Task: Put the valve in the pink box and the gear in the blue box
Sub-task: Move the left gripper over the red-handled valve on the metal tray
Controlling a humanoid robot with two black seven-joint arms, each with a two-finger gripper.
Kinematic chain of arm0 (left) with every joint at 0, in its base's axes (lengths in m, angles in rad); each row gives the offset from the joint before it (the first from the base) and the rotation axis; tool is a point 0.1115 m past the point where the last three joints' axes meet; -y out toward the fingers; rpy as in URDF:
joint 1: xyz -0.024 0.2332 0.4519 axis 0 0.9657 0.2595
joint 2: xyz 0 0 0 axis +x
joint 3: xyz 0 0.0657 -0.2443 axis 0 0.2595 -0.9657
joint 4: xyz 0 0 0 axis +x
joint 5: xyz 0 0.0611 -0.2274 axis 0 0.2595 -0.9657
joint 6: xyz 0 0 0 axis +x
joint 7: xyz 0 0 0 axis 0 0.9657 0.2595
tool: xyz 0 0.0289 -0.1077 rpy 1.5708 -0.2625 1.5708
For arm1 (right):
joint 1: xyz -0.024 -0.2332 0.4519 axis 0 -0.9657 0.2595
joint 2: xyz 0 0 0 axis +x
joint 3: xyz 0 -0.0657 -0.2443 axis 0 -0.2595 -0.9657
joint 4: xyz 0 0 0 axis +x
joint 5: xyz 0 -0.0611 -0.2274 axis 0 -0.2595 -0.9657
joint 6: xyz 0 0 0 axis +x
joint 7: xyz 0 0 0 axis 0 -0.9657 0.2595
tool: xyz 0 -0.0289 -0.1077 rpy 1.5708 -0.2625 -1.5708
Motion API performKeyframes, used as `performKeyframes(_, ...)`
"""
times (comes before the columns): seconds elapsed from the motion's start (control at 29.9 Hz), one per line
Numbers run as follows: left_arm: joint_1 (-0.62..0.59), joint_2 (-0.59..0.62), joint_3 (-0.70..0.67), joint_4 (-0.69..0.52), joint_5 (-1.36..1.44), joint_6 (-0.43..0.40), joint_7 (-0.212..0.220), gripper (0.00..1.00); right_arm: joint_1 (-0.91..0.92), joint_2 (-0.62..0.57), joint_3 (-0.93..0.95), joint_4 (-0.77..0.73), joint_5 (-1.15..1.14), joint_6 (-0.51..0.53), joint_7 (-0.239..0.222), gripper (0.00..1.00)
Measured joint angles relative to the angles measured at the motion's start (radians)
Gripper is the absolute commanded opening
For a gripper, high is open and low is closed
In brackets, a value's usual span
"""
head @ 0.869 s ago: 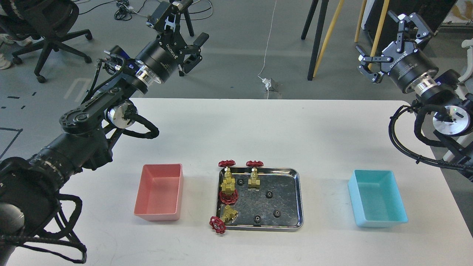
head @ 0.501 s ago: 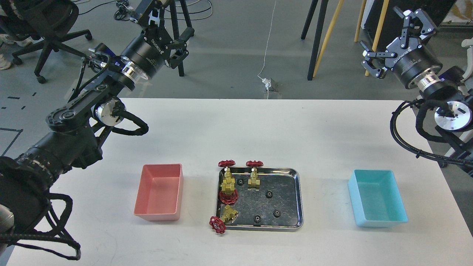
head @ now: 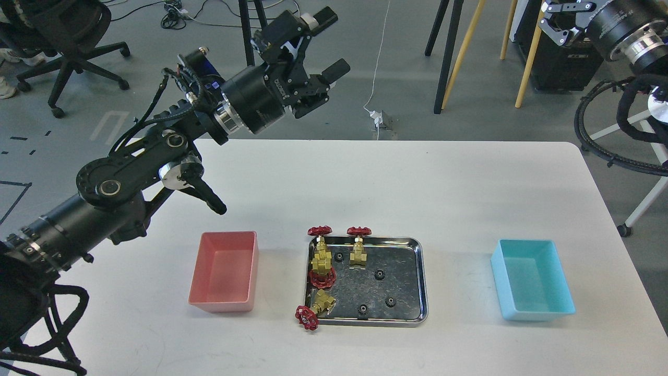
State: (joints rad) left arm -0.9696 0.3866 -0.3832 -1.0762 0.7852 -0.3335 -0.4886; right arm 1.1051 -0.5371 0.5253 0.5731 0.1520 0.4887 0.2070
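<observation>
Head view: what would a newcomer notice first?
The steel tray at table centre, holding red-wheeled brass valves on its left and tiny black gears. Empty pink box to its left, blue box to its right. The left gripper hangs open above the far edge.

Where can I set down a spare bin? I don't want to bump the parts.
Bare table lies between the pink box and the steel tray, between the tray and the blue box, and across the far half. The tray's left side is crowded with valves.
</observation>
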Motion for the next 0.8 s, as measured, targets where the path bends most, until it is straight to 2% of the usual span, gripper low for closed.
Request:
performKeyframes(0.17, -0.270, 0.117, 0.476, -0.032, 0.062, 0.233, 0.000, 0.99, -0.038, -0.005, 0.002, -0.002, 0.000, 0.000, 0.000, 1.00)
performKeyframes(0.27, -0.434, 0.158, 0.675, -0.073, 0.160, 0.293, 0.000, 1.00, -0.055, -0.017, 0.003, -0.013, 0.000, 0.000, 0.000, 1.00)
performKeyframes(0.33, -0.521, 0.183, 0.759, -0.135, 0.223, 0.319, 0.000, 0.99, -0.063, -0.020, 0.003, -0.038, 0.000, 0.000, -0.004, 1.00)
performKeyframes(0.4, -0.592, 0.201, 0.846, -0.216, 0.287, 0.373, 0.000, 0.99, -0.064, -0.018, 0.003, -0.069, 0.000, 0.000, -0.029, 1.00)
performKeyframes(0.47, -0.649, 0.204, 0.959, -0.274, 0.354, 0.482, 0.000, 0.99, -0.059, -0.010, 0.004, -0.101, 0.000, 0.000, -0.078, 1.00)
performKeyframes(0.53, -0.679, 0.198, 1.081, -0.296, 0.417, 0.622, 0.000, 0.99, -0.052, -0.006, 0.009, -0.122, 0.000, 0.000, -0.122, 1.00)
performKeyframes(0.6, -0.685, 0.185, 1.185, -0.299, 0.485, 0.749, 0.000, 0.99, -0.045, -0.005, 0.012, -0.128, 0.001, 0.000, -0.141, 1.00)
performKeyframes(0.67, -0.668, 0.180, 1.232, -0.295, 0.542, 0.801, 0.000, 0.99, -0.041, -0.004, 0.013, -0.131, 0.001, 0.000, -0.147, 1.00)
performKeyframes(0.8, -0.582, 0.174, 1.248, -0.246, 0.638, 0.821, 0.000, 0.99, -0.040, 0.008, 0.013, -0.133, 0.002, 0.000, -0.151, 1.00)
